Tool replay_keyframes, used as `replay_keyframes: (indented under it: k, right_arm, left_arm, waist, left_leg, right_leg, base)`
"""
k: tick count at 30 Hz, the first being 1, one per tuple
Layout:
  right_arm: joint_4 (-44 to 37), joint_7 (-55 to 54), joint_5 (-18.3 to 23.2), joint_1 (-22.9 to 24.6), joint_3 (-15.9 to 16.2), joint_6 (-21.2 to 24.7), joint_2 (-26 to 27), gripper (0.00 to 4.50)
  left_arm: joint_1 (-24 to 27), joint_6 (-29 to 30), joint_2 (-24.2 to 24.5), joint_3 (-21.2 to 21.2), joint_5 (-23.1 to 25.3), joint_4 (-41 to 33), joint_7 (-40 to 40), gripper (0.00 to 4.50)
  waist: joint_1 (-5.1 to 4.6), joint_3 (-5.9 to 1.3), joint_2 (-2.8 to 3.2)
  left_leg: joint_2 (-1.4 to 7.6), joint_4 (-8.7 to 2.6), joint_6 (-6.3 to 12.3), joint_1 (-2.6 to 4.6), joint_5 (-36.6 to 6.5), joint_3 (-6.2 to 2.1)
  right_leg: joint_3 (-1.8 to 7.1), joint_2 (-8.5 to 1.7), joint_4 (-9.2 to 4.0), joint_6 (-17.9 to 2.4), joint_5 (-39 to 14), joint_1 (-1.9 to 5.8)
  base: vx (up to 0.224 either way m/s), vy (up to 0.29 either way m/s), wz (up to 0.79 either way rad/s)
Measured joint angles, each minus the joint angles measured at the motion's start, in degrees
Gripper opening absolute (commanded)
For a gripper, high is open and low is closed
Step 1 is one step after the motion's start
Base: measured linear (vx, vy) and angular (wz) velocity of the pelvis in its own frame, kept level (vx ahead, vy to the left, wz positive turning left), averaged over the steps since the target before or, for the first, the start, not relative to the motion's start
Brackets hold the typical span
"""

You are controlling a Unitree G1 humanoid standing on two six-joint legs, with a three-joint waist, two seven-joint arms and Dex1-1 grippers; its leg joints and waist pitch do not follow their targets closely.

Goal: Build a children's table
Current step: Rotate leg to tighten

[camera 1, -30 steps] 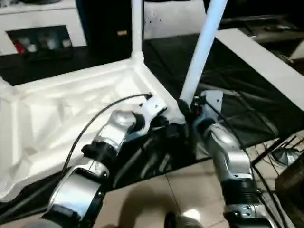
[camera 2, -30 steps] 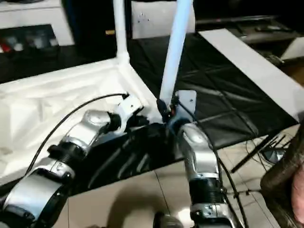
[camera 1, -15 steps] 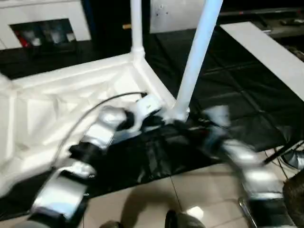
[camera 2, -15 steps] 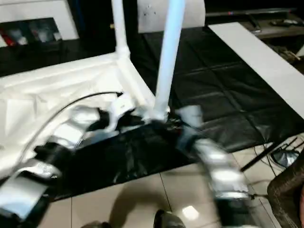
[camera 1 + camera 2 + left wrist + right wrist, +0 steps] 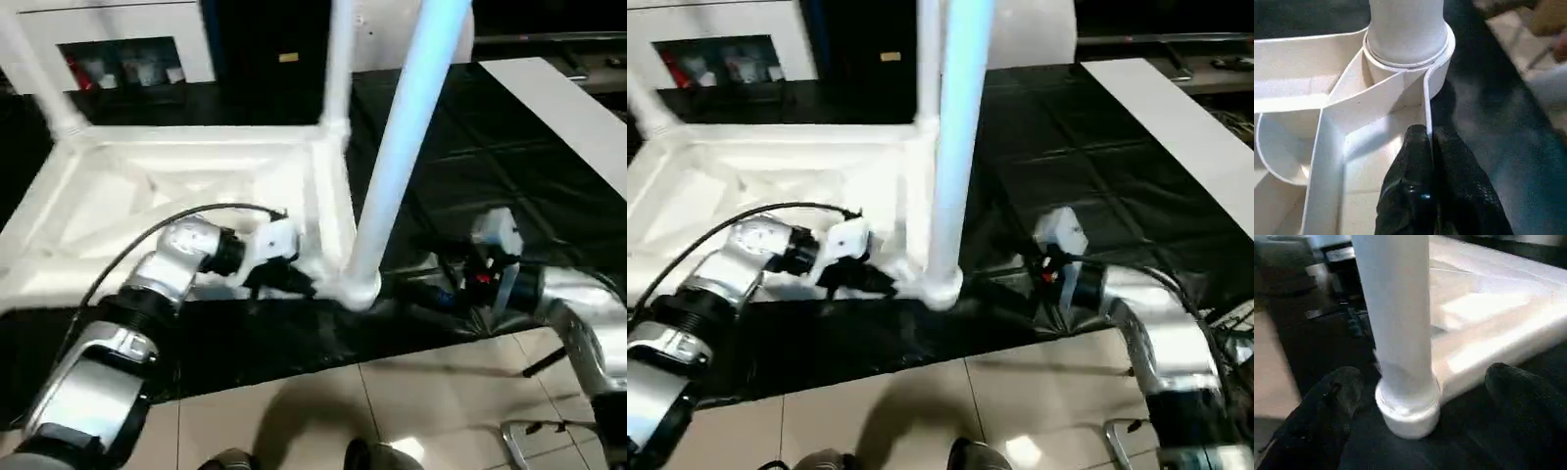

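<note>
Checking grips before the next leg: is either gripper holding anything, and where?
The left gripper pinches the white plastic tabletop's thin side rim beside the corner socket. The right gripper holds nothing.

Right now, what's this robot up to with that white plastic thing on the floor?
It is putting together a children's table, which lies upside down on a black mat. The near leg stands upright in its corner socket. The left tool is shut on the thin rim of the tabletop beside that socket, steadying it. The right tool is open, its fingers standing apart on either side of the leg's base without touching it. Other legs stand in farther corners.
</note>
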Motion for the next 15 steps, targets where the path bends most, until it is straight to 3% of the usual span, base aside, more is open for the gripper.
replay_keyframes:
  k: [4, 9, 15]
  right_arm:
    - [2.7, 3.0, -0.2, -0.9, 3.1, -0.9, 0.3, 4.09]
    - [5.3, 6.1, -1.2, -2.6, 5.4, -2.2, 0.9, 3.55]
    - [7.7, 8.5, -1.6, -4.6, 7.3, -3.3, 1.1, 3.01]
  left_arm:
    - [-0.4, -1.8, -0.3, -1.3, 0.1, 0.3, -2.9, 0.0]
    - [-1.6, -2.9, -0.8, -2.5, 0.1, 1.4, -4.4, 0.0]
    - [-1.9, -4.2, -1.1, -2.6, 0.2, 2.3, -5.1, 0.0]
  waist:
    - [0.96, -0.01, -0.1]
    - [1.89, -0.02, -0.14]
    - [1.97, -0.03, -0.15]
  left_leg:
    - [-0.02, 0.07, -0.03, -0.02, 0.0, 0.02]
    - [-0.01, 0.12, -0.04, -0.01, 0.0, 0.03]
    - [0.0, 0.12, -0.04, -0.03, 0.0, 0.03]
  right_leg:
    - [0.02, -0.08, 0.01, 0.0, 0.0, 0.01]
    - [0.02, -0.09, 0.07, 0.0, 0.0, 0.01]
    - [0.01, -0.09, 0.08, 0.0, 0.0, 0.01]
  base:
    - [0.0, 0.0, 0.0]
    - [0.0, 0.0, 0.0]
    - [0.0, 0.0, 0.0]
